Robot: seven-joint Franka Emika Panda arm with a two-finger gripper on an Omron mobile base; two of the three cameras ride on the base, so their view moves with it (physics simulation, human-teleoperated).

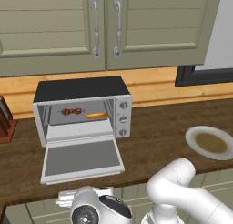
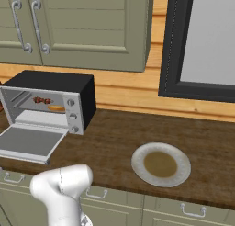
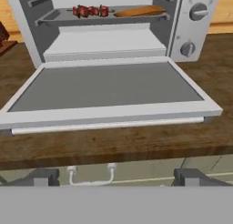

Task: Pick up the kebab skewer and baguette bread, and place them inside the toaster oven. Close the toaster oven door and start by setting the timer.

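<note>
The toaster oven stands on the wooden counter with its door dropped fully open and flat. On the rack inside lie the kebab skewer at the left and the baguette bread to its right. The door's bar handle faces me. My gripper hangs open and empty in front of the counter edge, below the door's level, its fingertips wide apart. Knobs sit on the right panel.
A grey plate with a brown centre lies on the counter to the oven's right. A dark wooden block stands at the oven's left. Cabinet doors hang above, and a drawer handle is below the counter edge.
</note>
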